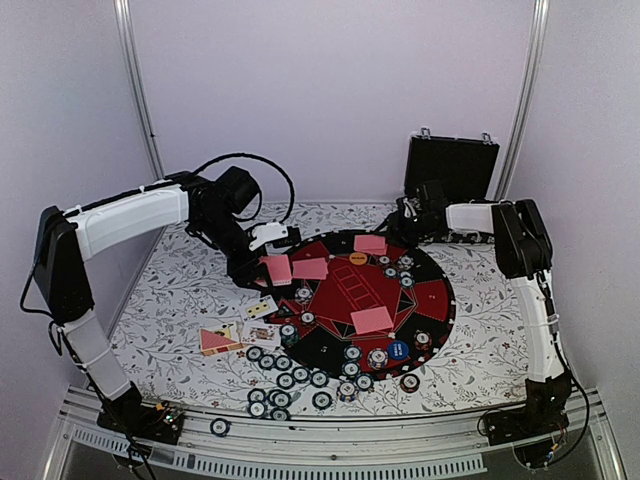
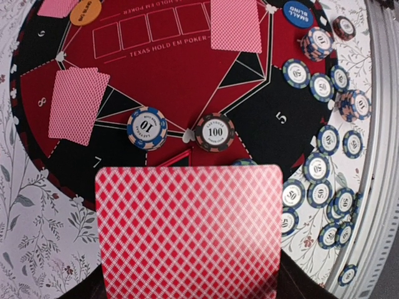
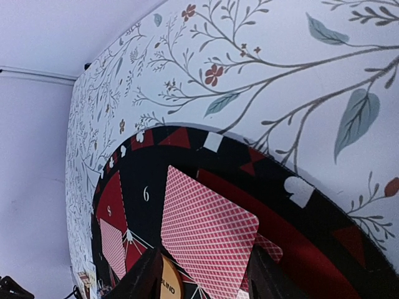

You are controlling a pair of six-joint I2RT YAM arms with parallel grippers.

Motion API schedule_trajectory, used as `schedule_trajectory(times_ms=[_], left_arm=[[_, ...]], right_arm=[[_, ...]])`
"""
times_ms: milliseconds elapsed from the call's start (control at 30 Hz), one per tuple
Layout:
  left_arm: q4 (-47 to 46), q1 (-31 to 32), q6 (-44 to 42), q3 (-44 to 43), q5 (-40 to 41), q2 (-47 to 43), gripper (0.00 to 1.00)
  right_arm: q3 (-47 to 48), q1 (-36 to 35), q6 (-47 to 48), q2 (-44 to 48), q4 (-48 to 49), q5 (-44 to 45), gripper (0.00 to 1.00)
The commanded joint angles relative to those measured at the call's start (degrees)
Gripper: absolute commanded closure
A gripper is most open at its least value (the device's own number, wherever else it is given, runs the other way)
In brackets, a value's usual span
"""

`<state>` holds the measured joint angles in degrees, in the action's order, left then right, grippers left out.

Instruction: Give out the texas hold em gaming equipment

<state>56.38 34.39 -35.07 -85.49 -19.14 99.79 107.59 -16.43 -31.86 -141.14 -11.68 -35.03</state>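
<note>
1. From above: left claw [image 1: 268, 262] spread around a pink-backed card [image 1: 276, 268], over the left rim of the round mat [image 1: 322, 345].
2. Right claw [image 1: 402, 228] low at the mat's far rim, just beside far card [image 1: 370, 243]; no telling its spread from up here.
3. Face-down on the mat: mid card [image 1: 310, 268] just beside the pinched one, near card [image 1: 372, 320] towards the middle. Orange disc [image 1: 358, 258] between mid card and far card; blue disc [image 1: 398, 350] by the near rim.
4. Chips [image 1: 290, 372] scattered over the flowered tabletop [image 1: 180, 290] off the mat's near-left rim, a few more on the mat itself. Face-up cards [image 1: 258, 308] left of the mat. Black case [image 1: 450, 165] upright behind the right arm.
5. Left wrist: card across the lower half of the view, back up, gripped by its left and right edges. Beyond it on the mat, 10 chip [image 2: 147, 128] and 100 chip [image 2: 214, 132] side by side, not touching; many chips on the tabletop at the right.
6. Right wrist: fingers [image 3: 144, 280] spread, one on either side of far card, flat on the mat. Second card [image 3: 269, 246] peeking out under its right edge; orange disc partly in view between the left finger and far card.
</note>
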Motion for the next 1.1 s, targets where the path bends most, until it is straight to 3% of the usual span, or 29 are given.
schedule_trajectory(times_ms=[0,233,400,533,767,1067], left_arm=[[-0.4,0.2,0.7,-0.7,-1.7,-0.6,0.84],[-0.6,0.3,0.4,-0.5,-2.1,-0.7,0.84],[-0.8,0.3,0.0,-0.8,-1.9,-0.9,0.84],[-1.0,0.3,0.2,-1.0,-2.2,-0.5,0.84],[-1.3,0.4,0.6,-1.0,-2.1,-0.6,0.84],[-1.4,0.9,0.9,-1.9,-2.1,-0.6,0.84]], right_arm=[[0.5,0.3,3.1,7.2,-3.1,4.4,0.50],[-12.2,-1.6,4.9,20.9,-0.3,6.1,0.43],[-27.4,-5.5,-2.3,30.3,11.8,-5.6,0.34],[-33.2,-12.0,-10.0,33.0,19.3,-11.5,0.27],[-33.8,-20.6,-20.0,29.6,30.0,-18.5,0.21],[-25.5,-25.5,-23.5,21.1,32.1,-20.9,0.20]])
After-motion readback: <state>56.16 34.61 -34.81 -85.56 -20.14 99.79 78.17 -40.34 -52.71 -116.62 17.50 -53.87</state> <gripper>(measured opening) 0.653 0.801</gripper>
